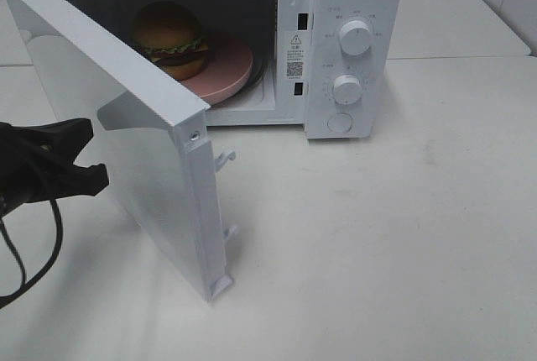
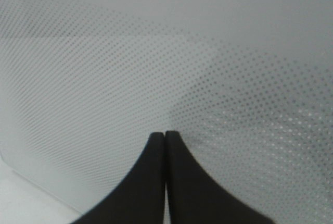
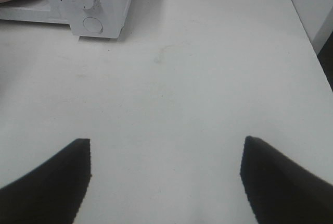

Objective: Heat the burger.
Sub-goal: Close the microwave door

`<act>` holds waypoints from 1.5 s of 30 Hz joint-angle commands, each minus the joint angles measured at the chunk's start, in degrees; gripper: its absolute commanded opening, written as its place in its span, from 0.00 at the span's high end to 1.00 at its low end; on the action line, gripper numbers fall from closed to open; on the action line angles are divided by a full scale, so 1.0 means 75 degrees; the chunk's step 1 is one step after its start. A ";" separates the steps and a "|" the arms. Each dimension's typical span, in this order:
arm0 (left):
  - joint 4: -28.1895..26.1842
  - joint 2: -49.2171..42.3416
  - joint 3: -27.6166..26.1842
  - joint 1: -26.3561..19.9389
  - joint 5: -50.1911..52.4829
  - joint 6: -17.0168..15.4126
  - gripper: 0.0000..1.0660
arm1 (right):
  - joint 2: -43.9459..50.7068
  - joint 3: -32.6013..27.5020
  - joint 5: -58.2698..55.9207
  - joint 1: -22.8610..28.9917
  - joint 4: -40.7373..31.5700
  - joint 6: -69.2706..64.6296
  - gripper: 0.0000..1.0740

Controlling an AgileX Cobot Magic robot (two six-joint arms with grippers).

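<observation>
Sitting in microwave | burger: glossy bun, green lettuce, dark patty

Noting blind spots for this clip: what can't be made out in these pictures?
- Exterior high: the open door hides the pink plate's left part; the dial labels are too small to read.
- Left wrist: the door fills the frame; whether the shut left end effector touches it is unclear.
- Right wrist: the frame edge cuts off most of the microwave.

The open microwave door hides the left part of the pink plate; the dial labels are too small to read.
</observation>
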State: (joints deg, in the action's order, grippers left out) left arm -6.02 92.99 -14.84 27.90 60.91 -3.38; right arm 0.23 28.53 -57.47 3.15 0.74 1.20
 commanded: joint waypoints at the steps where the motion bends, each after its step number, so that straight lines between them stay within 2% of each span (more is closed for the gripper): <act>1: -0.0405 0.0237 -0.0466 0.0390 0.0222 0.0199 1.00 | 0.0206 -0.0015 0.0046 -0.0061 0.0000 -0.0069 0.29; 7: -0.0940 0.0451 -0.1001 0.0718 -0.0115 0.0390 1.00 | 0.0206 -0.0015 0.0046 -0.0061 0.0000 -0.0069 0.29; 9: -0.1322 0.0565 -0.1406 0.0901 -0.0306 0.0772 1.00 | 0.0206 -0.0015 0.0046 -0.0061 0.0000 -0.0069 0.29; 10: -0.1322 0.0565 -0.1406 0.0901 -0.0306 0.0772 1.00 | 0.0206 -0.0015 0.0046 -0.0061 0.0000 -0.0069 0.29; 11: -0.1551 0.0642 -0.1673 0.0985 -0.0527 0.0978 1.00 | 0.0206 -0.0015 0.0046 -0.0061 0.0000 -0.0069 0.29; 17: -0.1994 0.0856 -0.2513 0.1047 -0.1070 0.1352 1.00 | 0.0206 -0.0015 0.0046 -0.0061 0.0000 -0.0061 0.29; 18: -0.1994 0.0856 -0.2513 0.1047 -0.1070 0.1352 1.00 | 0.0206 -0.0015 0.0046 -0.0061 0.0000 -0.0061 0.29; 20: -0.2108 0.1054 -0.3025 0.1047 -0.1291 0.1421 1.00 | 0.0206 -0.0015 0.0046 -0.0061 0.0000 -0.0061 0.29; 26: -0.2147 0.1299 -0.3476 0.1047 -0.1505 0.1497 1.00 | 0.0206 -0.0015 0.0046 -0.0061 0.0000 -0.0061 0.29; 28: -0.2376 0.1551 -0.3881 0.1047 -0.1658 0.1597 1.00 | 0.0206 -0.0015 0.0046 -0.0061 0.0000 -0.0061 0.29; 31: -0.2468 0.1597 -0.3988 0.1047 -0.1719 0.1635 1.00 | 0.0206 -0.0015 0.0046 -0.0061 0.0000 -0.0061 0.29; 39: -0.3071 0.2002 -0.4813 0.1047 -0.2032 0.1780 1.00 | 0.0206 -0.0015 0.0046 -0.0061 0.0000 -0.0061 0.29; 45: -0.3331 0.2315 -0.5462 0.1047 -0.2391 0.2238 1.00 | 0.0206 -0.0015 0.0046 -0.0061 0.0000 -0.0061 0.29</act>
State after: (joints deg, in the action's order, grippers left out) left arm -28.30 109.72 -53.11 36.67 39.76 12.43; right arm 0.23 28.53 -57.47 3.15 0.74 1.20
